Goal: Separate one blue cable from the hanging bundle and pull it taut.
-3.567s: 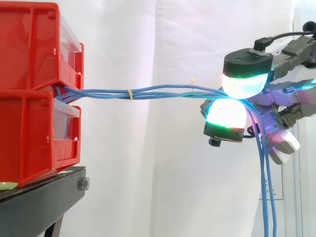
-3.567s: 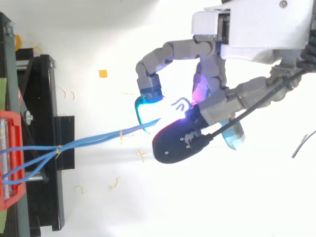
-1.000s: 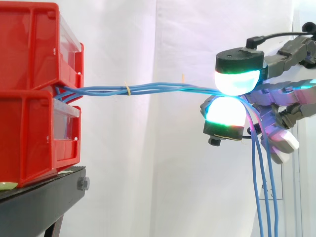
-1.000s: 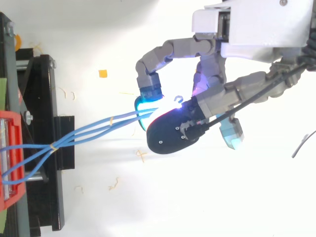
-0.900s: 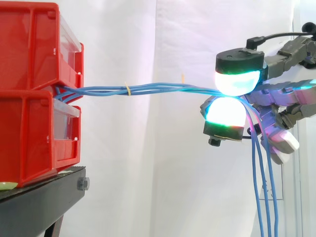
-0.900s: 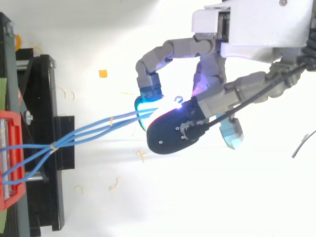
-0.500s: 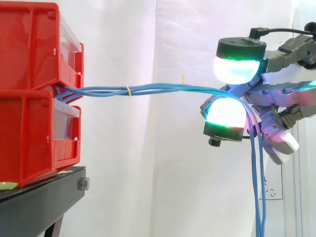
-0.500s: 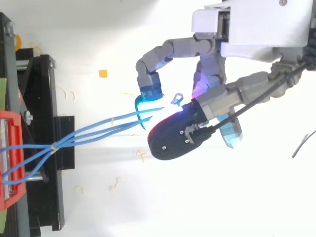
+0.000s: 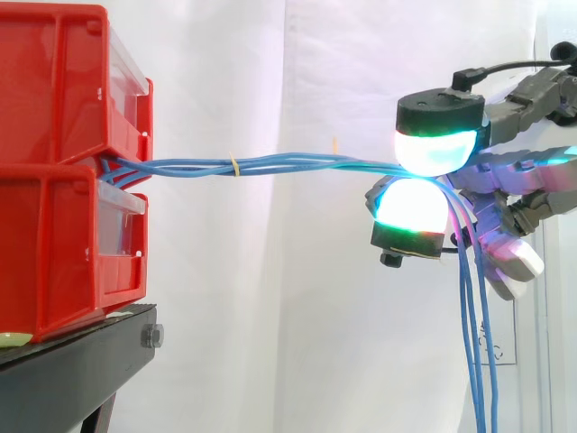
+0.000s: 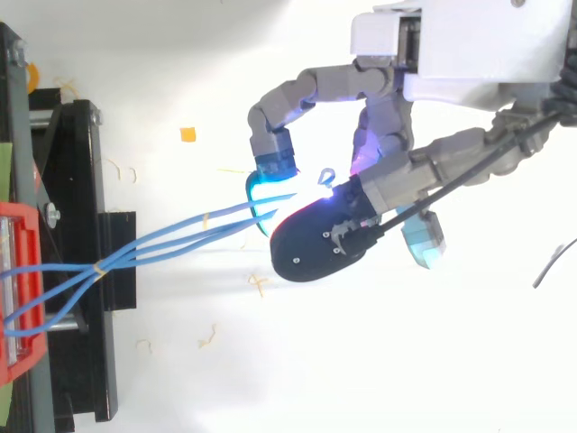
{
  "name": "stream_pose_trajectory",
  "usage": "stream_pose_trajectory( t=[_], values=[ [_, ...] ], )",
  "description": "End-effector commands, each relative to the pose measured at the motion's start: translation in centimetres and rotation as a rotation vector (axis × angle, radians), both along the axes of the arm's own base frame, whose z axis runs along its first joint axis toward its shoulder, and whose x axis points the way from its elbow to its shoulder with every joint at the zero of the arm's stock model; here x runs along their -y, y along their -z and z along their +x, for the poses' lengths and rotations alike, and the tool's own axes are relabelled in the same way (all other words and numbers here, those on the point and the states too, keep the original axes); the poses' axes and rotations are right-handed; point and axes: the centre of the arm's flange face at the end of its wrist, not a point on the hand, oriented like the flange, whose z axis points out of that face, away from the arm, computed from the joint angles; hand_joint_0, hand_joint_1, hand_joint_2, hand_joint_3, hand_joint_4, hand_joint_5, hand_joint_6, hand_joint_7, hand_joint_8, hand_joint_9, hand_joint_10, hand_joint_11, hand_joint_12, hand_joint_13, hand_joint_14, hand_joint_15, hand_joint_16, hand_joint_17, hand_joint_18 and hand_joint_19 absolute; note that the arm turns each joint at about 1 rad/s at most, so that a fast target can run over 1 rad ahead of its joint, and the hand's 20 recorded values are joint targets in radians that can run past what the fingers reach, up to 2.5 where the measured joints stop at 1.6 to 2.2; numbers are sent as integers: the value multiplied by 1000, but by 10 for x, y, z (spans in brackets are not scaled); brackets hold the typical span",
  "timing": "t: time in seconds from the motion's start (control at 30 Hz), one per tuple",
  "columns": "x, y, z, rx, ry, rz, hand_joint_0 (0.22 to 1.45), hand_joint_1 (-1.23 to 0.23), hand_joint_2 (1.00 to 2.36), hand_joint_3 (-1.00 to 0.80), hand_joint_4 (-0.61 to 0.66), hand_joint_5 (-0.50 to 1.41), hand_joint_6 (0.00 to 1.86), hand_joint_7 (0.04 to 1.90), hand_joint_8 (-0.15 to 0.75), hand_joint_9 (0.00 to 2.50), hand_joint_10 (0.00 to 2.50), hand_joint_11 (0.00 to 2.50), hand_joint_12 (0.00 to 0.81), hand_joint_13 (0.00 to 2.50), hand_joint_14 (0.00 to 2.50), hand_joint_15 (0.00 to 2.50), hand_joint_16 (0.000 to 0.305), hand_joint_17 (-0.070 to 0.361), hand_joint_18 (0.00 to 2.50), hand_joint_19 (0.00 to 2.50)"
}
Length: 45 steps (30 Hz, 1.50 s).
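Since the hand (image 9: 440, 113) pinches several blue cables (image 9: 288, 163) together between glowing pads (image 9: 433, 152), well apart from the red bins (image 9: 63, 162) they run from, separation looks incomplete; it should let all but one slip free, then draw away level.

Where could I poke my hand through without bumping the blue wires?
Under the blue cables, between the red bins and the hand, there is open air before the white curtain; above the cables too. It is crowded at the hand, which pinches the cables, with their ends hanging below it, and where they leave the bins.
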Motion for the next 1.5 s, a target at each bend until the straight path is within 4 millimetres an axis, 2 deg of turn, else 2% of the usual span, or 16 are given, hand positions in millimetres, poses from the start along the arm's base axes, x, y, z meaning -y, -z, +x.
stream_pose_trajectory(
  t=[0.0, 0.2, 0.4, 0.43, 0.5, 0.57, 0.63, 0.73, 0.8, 0.97, 1.03, 1.3, 1.47],
  values=[
    [0, -1, 0, 1, 1, -1, 725, -669, 1014, -319, 56, 141, 504, 1276, 49, 1917, 10, 207, 229, 1282, 15, 398, 48, 108, 899, 624],
    [0, -1, 0, 1, 1, -1, 711, -740, 1017, -244, 24, 142, 504, 1283, 66, 1895, 10, 211, 227, 1267, 17, 395, 49, 110, 891, 618],
    [0, 0, 0, -1, 0, 0, 681, -859, 1016, -264, 65, 138, 503, 1297, 79, 1872, 10, 218, 230, 1266, 15, 394, 51, 114, 895, 612],
    [0, -1, 0, 1, 0, 0, 662, -870, 1013, -311, 74, 137, 503, 1297, 79, 1868, 9, 210, 227, 1261, 17, 402, 51, 114, 887, 615],
    [0, -1, 0, 1, -1, 1, 622, -839, 1009, -382, 79, 137, 503, 1301, 69, 1862, 9, 214, 228, 1257, 15, 407, 50, 114, 879, 621],
    [0, -1, 0, 1, 0, 0, 559, -736, 1000, -500, 75, 138, 503, 1290, 78, 1866, 9, 204, 231, 1269, 15, 400, 52, 118, 890, 618],
    [0, -1, 0, 1, 1, -1, 550, -694, 1000, -500, 75, 138, 503, 1284, 78, 1869, 9, 188, 230, 1271, 15, 397, 53, 118, 893, 615],
    [0, 0, 0, -1, 1, -1, 552, -478, 1000, -500, 56, 141, 503, 1286, 71, 1888, 8, 190, 230, 1276, 16, 396, 53, 118, 890, 616],
    [0, -1, 0, 1, 1, -1, 584, -435, 1000, -500, 48, 141, 503, 1286, 66, 1889, 8, 193, 227, 1271, 15, 400, 51, 115, 878, 616],
    [0, 0, 0, -1, 1, -1, 682, -556, 1000, -500, 42, 141, 503, 1282, 56, 1904, 10, 216, 228, 1278, 15, 398, 49, 111, 883, 618],
    [0, -1, 0, 1, 1, -1, 715, -632, 1007, -417, 41, 141, 503, 1285, 56, 1905, 10, 223, 230, 1277, 16, 397, 49, 110, 891, 616],
    [0, 0, 0, -1, 1, -1, 735, -711, 1019, -269, 16, 143, 504, 1284, 86, 1897, 11, 242, 232, 1266, 15, 401, 48, 109, 886, 628],
    [0, 0, 0, -1, 1, -1, 727, -780, 1017, -248, 13, 143, 504, 1288, 85, 1886, 11, 246, 235, 1265, 15, 397, 49, 110, 892, 614]
  ],
)
